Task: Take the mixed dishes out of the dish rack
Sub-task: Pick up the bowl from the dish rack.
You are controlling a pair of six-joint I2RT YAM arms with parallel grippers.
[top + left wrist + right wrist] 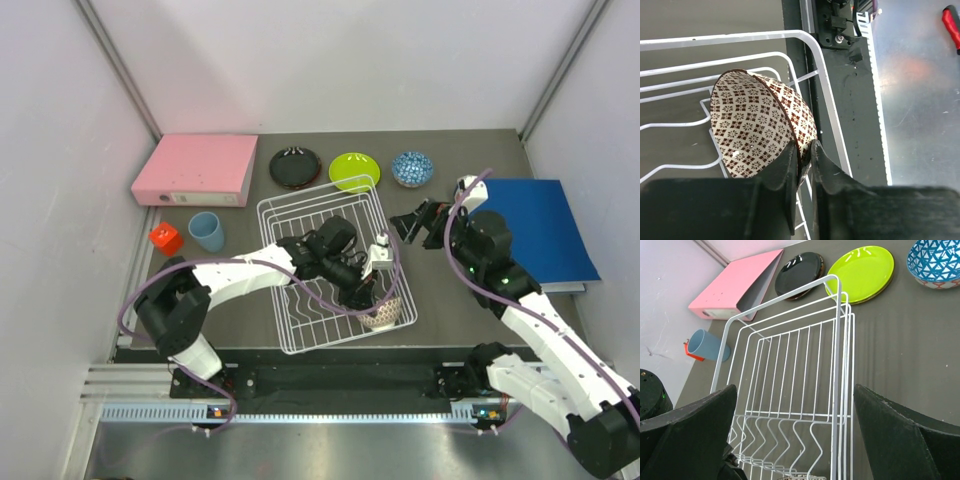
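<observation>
Dark grey matte tabletop (pixel 240 330) enclosed on three sides by white panel walls (pixel 340 60), joined at rear corners by grey metal struts (pixel 120 70); silver aluminium rail (pixel 130 375) along near edge, brushed metal sheet (pixel 330 450) below. Even, diffuse lighting.

2 binders lie flat on the dark grey table (pixel 250 330). The pink binder (pixel 195 170) sits at the far left corner; the blue binder (pixel 545 230) lies along the right edge, partly hidden. 1 small red cube (pixel 166 238) rests near the left edge, nearer than the pink binder and apart from it. A red-handled object (pixel 952 27), cut off by the frame, lies on the bare metal surface (pixel 920 125) at the near edge.
</observation>
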